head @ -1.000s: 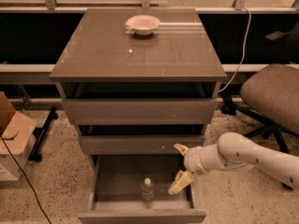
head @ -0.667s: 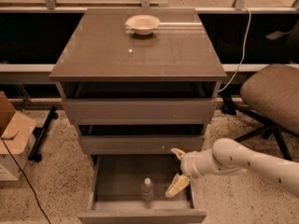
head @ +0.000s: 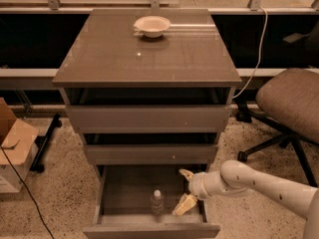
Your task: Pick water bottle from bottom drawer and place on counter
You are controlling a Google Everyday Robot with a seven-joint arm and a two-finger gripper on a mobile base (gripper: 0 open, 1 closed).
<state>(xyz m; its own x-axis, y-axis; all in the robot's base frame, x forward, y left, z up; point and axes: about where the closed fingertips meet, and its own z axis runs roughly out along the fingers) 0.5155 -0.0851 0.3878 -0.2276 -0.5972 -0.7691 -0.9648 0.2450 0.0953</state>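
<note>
Water bottle point(head: 157, 202) stands upright in the bottom drawer point(head: 124, 195), below the front edge of the desk point(head: 99, 59); the open claw point(head: 180, 192) beside it should straddle it squarely.

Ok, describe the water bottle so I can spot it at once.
Start at the grey-brown three-drawer cabinet and drop to its pulled-out bottom drawer. Standing upright near the front is a small clear plastic bottle with a white cap, beside the open cream claw; it is the drawer's only loose object.
</note>
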